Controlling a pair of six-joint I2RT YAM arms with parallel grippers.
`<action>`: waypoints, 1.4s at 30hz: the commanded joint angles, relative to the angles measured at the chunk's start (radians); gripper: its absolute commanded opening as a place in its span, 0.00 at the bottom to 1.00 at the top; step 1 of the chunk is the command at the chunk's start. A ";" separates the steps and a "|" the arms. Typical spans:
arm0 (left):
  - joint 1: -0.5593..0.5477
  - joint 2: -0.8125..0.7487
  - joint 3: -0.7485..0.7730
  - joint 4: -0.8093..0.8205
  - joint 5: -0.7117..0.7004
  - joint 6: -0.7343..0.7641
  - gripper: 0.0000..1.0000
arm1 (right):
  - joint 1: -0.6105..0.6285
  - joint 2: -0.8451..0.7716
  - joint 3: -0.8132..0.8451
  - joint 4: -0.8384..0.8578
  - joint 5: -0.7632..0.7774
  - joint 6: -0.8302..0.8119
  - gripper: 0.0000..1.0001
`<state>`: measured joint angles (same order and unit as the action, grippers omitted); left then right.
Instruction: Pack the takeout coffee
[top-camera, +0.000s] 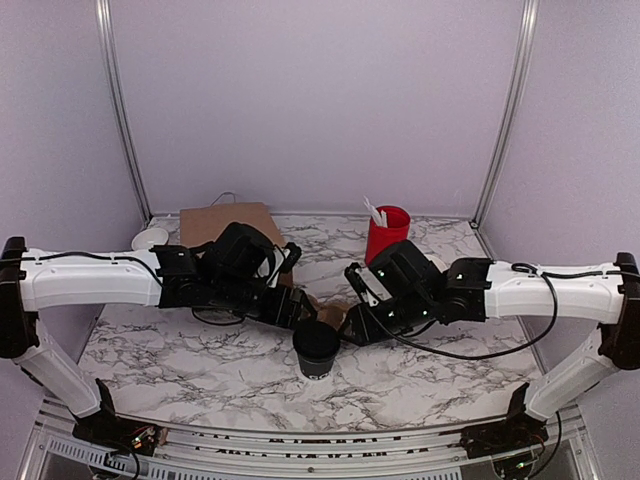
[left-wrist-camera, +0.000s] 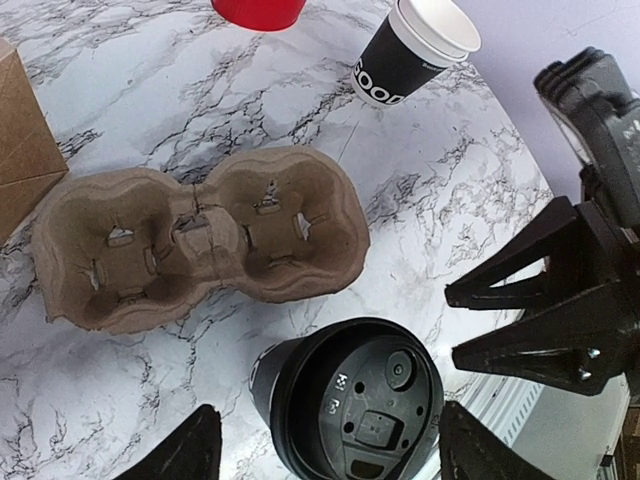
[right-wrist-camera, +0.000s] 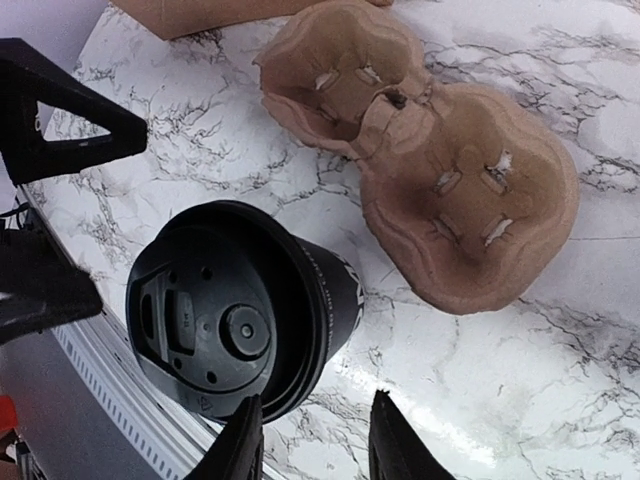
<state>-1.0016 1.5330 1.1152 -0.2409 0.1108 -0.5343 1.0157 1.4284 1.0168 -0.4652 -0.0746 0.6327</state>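
The coffee cup (left-wrist-camera: 350, 405) is standing upright on the bench (top-camera: 190, 350), near its front edge, with its round black lid already sitting on top, so the capping appears to be finished. The left tool (left-wrist-camera: 335, 445) is hanging open over it, one finger on either side of the lid; the pictures are showing no clear grip. The right tool (right-wrist-camera: 312, 440) is hovering just beside the cup with its fingers partly apart and nothing between them. The cardboard carrier (left-wrist-camera: 215, 235) is lying just beyond the cup, close by but apart from it, and both of its wells are showing empty. A brown paper bag (top-camera: 228, 222) is lying further back. By my reckoning the packing itself is not yet begun: the cup is waiting to be lifted and seated in one of the wells, and whether the bag is coming into it I cannot tell.
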 joint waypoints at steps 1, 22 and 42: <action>-0.001 0.008 -0.001 -0.034 -0.041 0.004 0.71 | 0.036 -0.053 -0.002 -0.032 0.021 -0.011 0.35; 0.015 0.076 0.040 -0.088 -0.112 0.008 0.61 | 0.070 0.018 -0.016 0.041 0.006 0.006 0.31; 0.032 0.020 0.045 -0.114 -0.154 0.011 0.64 | 0.063 0.074 0.034 0.025 0.023 -0.014 0.28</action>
<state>-0.9791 1.5955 1.1454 -0.3195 -0.0216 -0.5304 1.0790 1.4872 1.0046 -0.4492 -0.0612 0.6315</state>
